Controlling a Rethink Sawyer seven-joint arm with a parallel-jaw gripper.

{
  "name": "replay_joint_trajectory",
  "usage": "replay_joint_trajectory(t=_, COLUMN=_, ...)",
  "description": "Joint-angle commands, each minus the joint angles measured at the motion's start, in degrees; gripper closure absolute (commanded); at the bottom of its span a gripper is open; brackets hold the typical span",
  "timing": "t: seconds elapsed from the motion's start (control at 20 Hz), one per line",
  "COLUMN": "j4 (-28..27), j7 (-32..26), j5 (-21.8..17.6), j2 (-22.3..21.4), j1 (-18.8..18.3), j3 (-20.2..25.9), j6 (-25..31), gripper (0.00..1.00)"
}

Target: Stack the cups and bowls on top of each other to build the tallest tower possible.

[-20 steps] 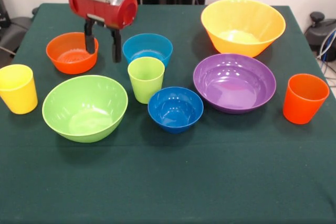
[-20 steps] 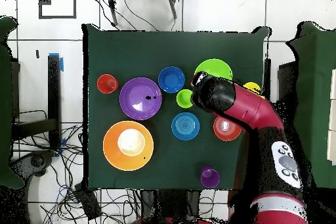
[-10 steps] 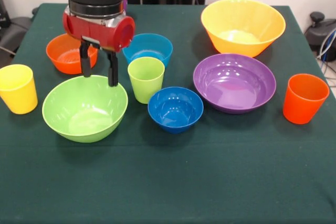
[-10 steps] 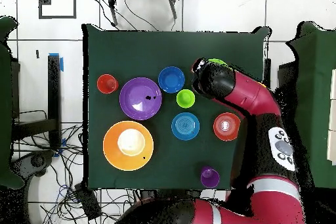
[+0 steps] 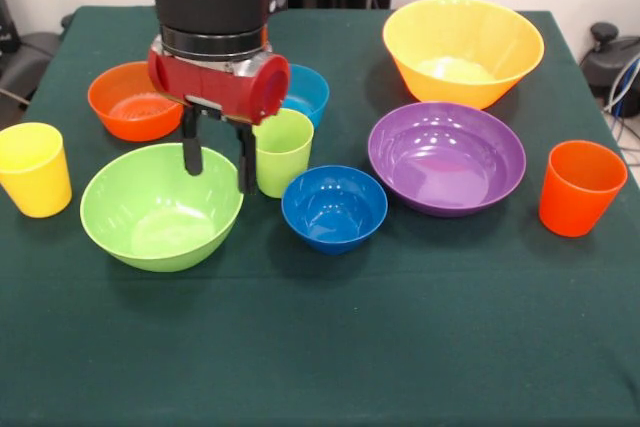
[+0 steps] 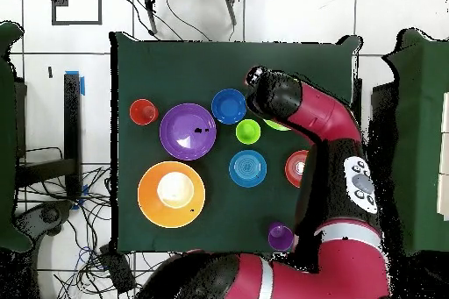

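A: Which step am I on?

B: I'd judge the approach to a first pick; nothing is stacked yet. My end effector [image 5: 216,159] hangs open and empty, its 2 fingers straddling the lime green bowl's [image 5: 150,212] rim nearest the lime green cup [image 5: 281,150].

A: Where's that cup?

B: At 3 o'clock, just beside. Next I'd need to settle on one target, descend and close.

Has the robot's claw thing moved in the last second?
Yes. The gripper moved from beside the small orange bowl toward the camera and rightward, over the large green bowl's rim.
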Motion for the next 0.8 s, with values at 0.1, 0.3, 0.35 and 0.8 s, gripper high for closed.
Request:
replay_joint_trajectory(t=0.1, j4=-4.2, j7=10.2, j5=2.5, j2=2.5, j1=2.9, j3=2.1, j6=6.4, gripper=0.00)
replay_joint_trajectory(t=0.3, j4=-4.9, j7=9.1, j5=3.3, j2=5.6, j1=2.3, j3=3.0, j6=3.2, gripper=0.00)
replay_joint_trajectory(t=0.35, j4=-5.0, j7=8.5, j5=3.4, j2=6.4, j1=1.9, j3=3.5, j6=2.1, gripper=0.00)
replay_joint_trajectory(t=0.8, j4=-5.4, j7=4.7, j5=0.4, j2=9.6, j1=0.8, j3=2.3, j6=-1.1, gripper=0.00)
